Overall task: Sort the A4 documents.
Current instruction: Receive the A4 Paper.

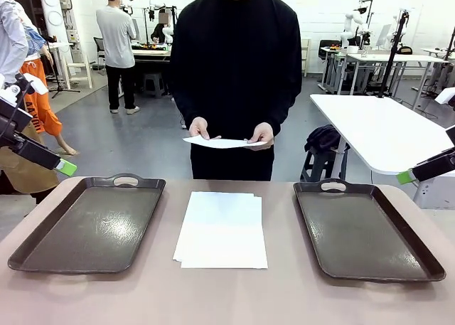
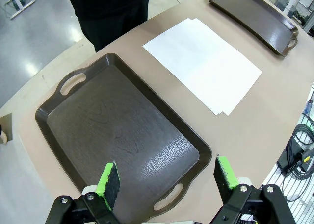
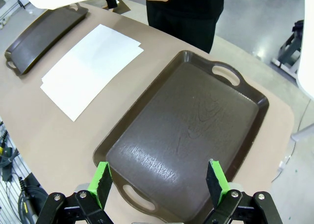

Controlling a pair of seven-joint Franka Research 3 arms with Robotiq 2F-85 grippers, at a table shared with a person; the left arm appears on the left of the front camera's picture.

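Left wrist view, closest stuff first: the left pincer (image 2: 167,167) has its green pads spread well apart with nothing between them. It hangs over the near handle end of the left tray (image 2: 98,121), which is dark brown and bare with a bit of glare on it. Past that tray, up and right of the pincer, the A4 documents (image 2: 203,62) lie flat in a loose stack on the tan tabletop (image 2: 265,136), edges slightly fanned.

Right wrist view is pretty much the mirror. The right pincer (image 3: 159,175) is also spread apart and gripping nothing, above the near end of the right tray (image 3: 196,116), and the stack is beyond it to the upper left. So the stack sits between the two trays, touching neither.

Farther out from both pincers, a person (image 1: 234,55) in a black top stands at the far edge, holding one more sheet (image 1: 222,142) roughly level in both hands (image 1: 261,134). Behind that there's a grey floor (image 1: 142,140), a white table (image 1: 384,129) off to the right, white walls, and other people at benches.
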